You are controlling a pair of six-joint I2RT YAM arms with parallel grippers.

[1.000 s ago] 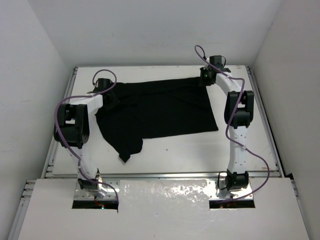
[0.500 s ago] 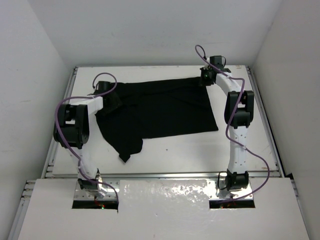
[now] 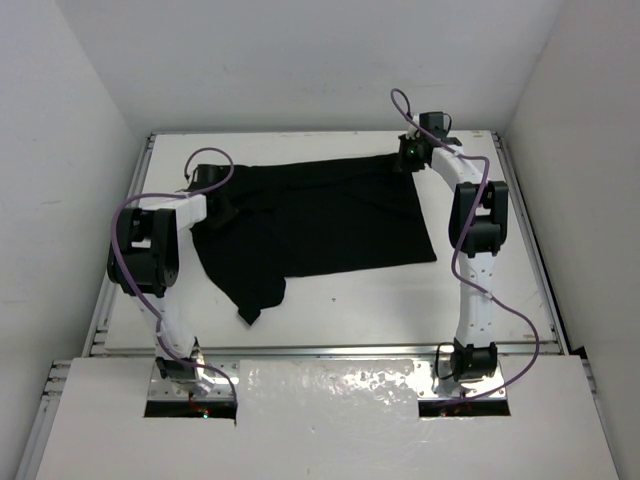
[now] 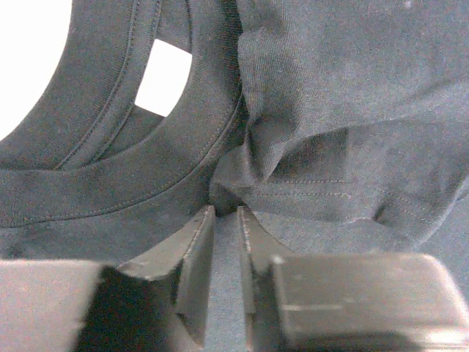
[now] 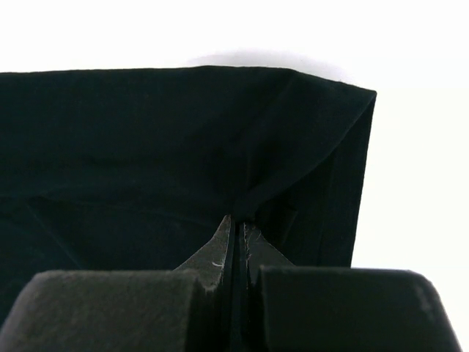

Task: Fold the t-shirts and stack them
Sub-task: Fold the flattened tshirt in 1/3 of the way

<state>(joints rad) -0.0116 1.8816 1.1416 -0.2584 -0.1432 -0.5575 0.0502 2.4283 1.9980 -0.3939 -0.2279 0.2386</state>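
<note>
Gripping the soft, likely limp t-shirt (image 3: 330, 215), the left gripper (image 4: 226, 214) clamps cloth beside the collar (image 4: 110, 183) and the right gripper (image 5: 236, 222) near a hem corner.

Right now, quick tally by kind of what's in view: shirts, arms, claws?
black t-shirt: 1
robot arms: 2 (left arm, right arm)
claws: 2 (left claw, right claw), each pinching the shirt
Total: 5
</note>
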